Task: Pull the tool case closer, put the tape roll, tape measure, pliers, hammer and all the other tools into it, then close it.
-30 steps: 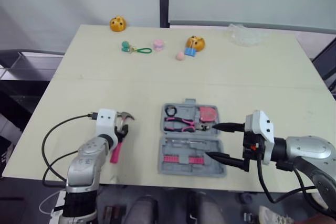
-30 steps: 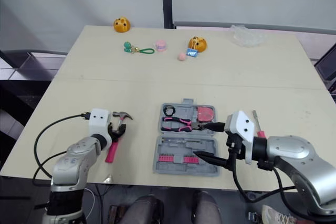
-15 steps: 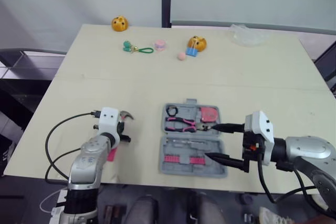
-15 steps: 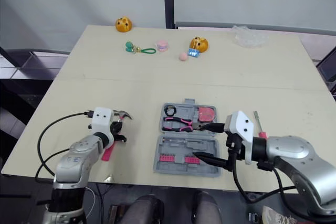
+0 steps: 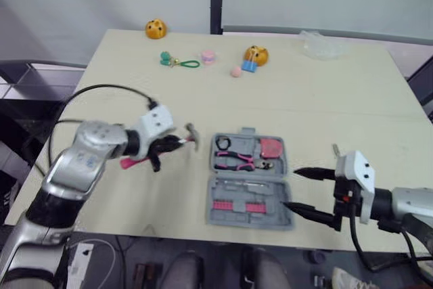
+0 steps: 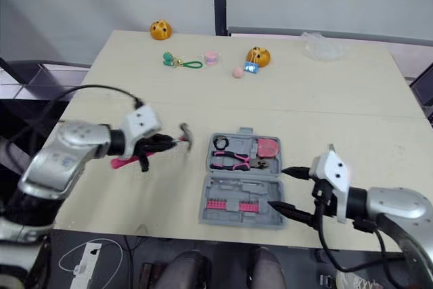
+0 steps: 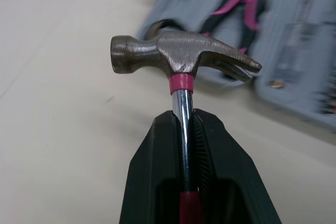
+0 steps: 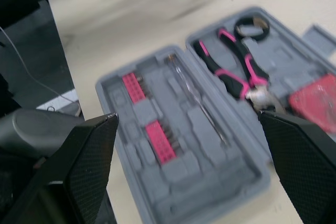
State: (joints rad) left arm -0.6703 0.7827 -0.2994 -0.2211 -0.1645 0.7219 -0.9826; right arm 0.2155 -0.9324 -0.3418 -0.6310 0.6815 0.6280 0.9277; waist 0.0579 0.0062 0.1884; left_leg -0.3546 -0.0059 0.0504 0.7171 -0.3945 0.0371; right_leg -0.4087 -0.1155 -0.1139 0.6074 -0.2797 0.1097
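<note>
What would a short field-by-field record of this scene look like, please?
left gripper: shut on the shaft of the hammer, left of the tool case
hammer: head pointing toward the case, not yet inside
tool case: open on the table, near its front edge
in the case: pliers, tape roll, tape measure
right gripper: open, at the case's right side, holding nothing
far side: keychain, small toys

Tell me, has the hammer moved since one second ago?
Yes. The hammer, held by the left tool, has gone rightward; its head is now close to the left edge of the case.
</note>
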